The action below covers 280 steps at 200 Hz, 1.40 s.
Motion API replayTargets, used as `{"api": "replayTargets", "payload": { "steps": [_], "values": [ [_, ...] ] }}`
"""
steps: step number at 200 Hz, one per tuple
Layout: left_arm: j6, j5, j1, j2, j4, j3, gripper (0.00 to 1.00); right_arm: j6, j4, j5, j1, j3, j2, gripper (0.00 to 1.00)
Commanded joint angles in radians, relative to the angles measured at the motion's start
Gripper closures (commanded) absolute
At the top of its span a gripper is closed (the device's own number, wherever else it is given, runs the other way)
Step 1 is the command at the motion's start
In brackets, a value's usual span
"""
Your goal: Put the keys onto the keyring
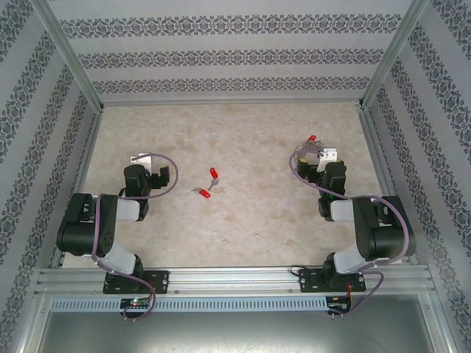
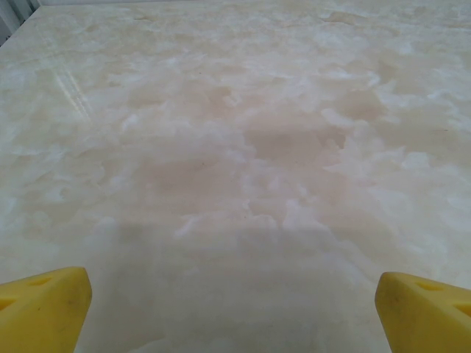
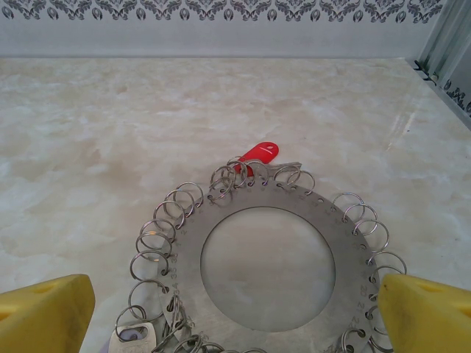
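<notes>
Now my right gripper (image 3: pixel 235 309) spreads its yellow pads (image 3: pixel 44 309) wide over the flat silvery metal keyring (image 3: pixel 294 200), rimmed with small wire loops (image 3: pixel 151 235), one red-headed silver key (image 3: pixel 257 154) at its far edge, while two more red-headed keys (image 1: pixel 213 173) lie mid-table on open glossy beige marbled tabletop (image 1: pixel 257 228), my left gripper (image 2: pixel 235 301) equally wide apart.

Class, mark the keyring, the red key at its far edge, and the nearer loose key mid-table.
keyring (image 3: pixel 272 196): right wrist view, flat metal band.
red key (image 3: pixel 259 153): right wrist view, plastic head.
nearer loose key (image 1: pixel 205 193): top external view, red head.
</notes>
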Motion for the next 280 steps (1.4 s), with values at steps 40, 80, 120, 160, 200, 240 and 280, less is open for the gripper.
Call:
{"api": "replayTargets", "payload": {
  "steps": [40,80,120,160,200,240,280],
  "values": [
    [0.000,0.009,-0.009,-0.002,0.040,0.010,0.01,0.001,0.014,-0.007,-0.005,0.010,-0.006,0.02],
    [-0.001,0.009,-0.009,-0.001,0.037,0.011,0.01,-0.001,0.014,-0.007,-0.004,0.011,-0.006,0.02],
    [0.025,-0.062,-0.050,-0.077,-0.076,0.041,0.00,0.006,0.005,0.012,-0.002,0.007,-0.055,0.02],
    [-0.142,-0.176,-0.141,-0.345,-0.569,0.205,0.00,0.139,-0.413,0.119,-0.001,0.120,-0.357,0.02],
    [-0.244,-0.087,-0.149,-0.449,-0.967,0.474,0.01,0.338,-0.966,0.097,-0.107,0.421,-0.321,0.02],
    [-0.165,-0.011,-0.147,-0.477,-1.029,0.570,0.01,0.402,-1.349,0.086,-0.169,0.708,-0.071,0.14],
    [-0.189,0.071,-0.148,-0.364,-0.994,0.572,0.01,0.389,-1.516,0.050,-0.173,0.895,0.177,0.26]
  ]
}}
